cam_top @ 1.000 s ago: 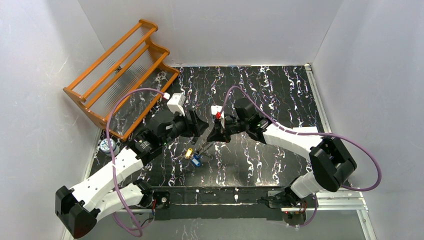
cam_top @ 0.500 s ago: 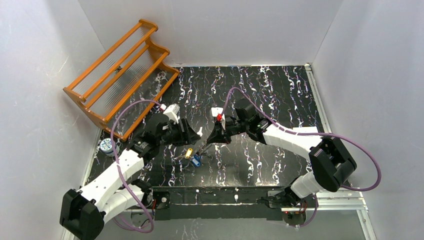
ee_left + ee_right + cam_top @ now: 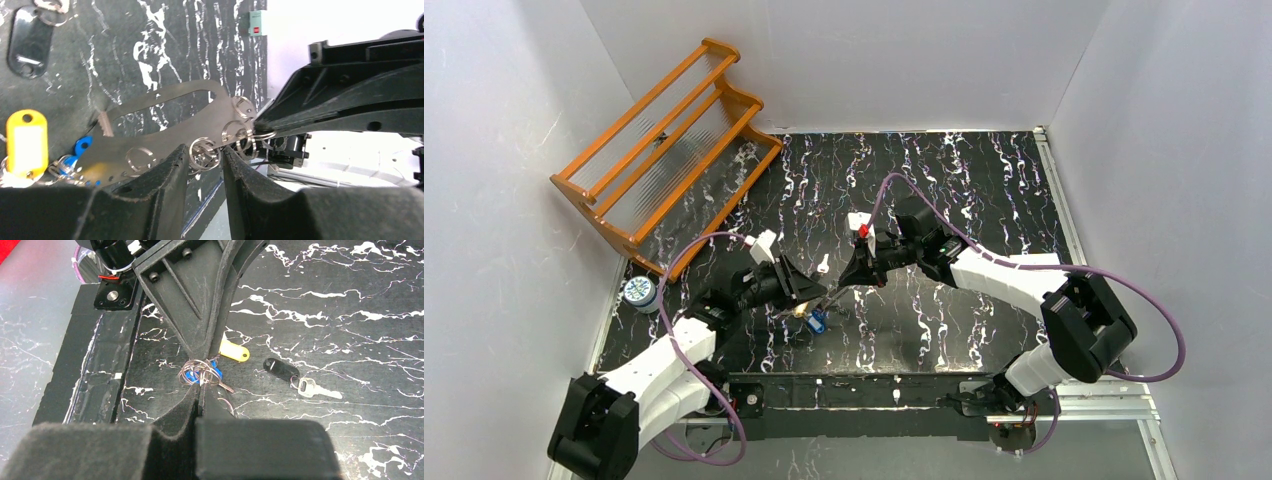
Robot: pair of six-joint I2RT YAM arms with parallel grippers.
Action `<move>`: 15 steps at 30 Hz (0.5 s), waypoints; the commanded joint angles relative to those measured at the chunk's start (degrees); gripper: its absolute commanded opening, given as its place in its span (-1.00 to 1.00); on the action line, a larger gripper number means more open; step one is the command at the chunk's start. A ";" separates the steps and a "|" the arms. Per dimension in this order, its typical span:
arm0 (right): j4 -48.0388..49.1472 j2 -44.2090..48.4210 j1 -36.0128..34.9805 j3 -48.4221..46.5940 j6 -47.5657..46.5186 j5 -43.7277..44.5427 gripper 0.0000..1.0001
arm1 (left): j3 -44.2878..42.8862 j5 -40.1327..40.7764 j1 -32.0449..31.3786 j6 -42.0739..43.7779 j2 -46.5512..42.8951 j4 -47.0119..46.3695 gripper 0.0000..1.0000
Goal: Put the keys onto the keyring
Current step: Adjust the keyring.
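**Pinching one split ring on the held keyring**

Right gripper shut on the right end of the keyring, holding this flat oval loop in the air over the bench, across the middle of the left wrist view. Left gripper just below, jaws narrow, with one small split ring in the gap between them; gripped or only framed, impossible to tell. Keys at the lower left of the same view: a blue head, lying on the bench behind the loop's left end, just beside a yellow tag. Black tag with a silver key lying apart on the bench, at the upper left, probably not yet put on.

For a good step: close gently on the rim of that one ring only, not on the band of the loop. Hold the right side firm and level. Avoid catching the neighbouring rings. Move along the band by small turns, without pulling the loop out of the right jaws.
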State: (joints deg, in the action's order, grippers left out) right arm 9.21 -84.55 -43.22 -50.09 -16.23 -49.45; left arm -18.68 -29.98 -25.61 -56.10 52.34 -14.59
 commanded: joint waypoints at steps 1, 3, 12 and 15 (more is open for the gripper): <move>-1.74 -1.80 0.13 0.24 0.89 0.25 -0.97 | -0.57 -3.61 0.29 -2.16 1.01 -7.43 -0.44; -1.66 -1.91 0.15 0.08 1.09 -0.03 -0.97 | -1.27 -3.85 0.29 -1.28 1.42 -7.33 -0.49; -1.30 -2.24 0.31 -0.22 1.64 -0.75 -0.97 | -4.69 -3.43 0.21 4.09 1.55 -2.32 -0.43; -1.30 -2.50 0.42 -0.50 1.82 -0.86 -0.97 | -4.64 -4.72 0.04 3.83 1.85 -4.08 -0.42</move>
State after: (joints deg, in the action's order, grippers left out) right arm 9.63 -85.12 -43.07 -50.11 -14.94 -50.98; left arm -21.54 -31.97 -25.61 -53.58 53.74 -17.61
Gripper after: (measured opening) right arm 0.031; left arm 0.285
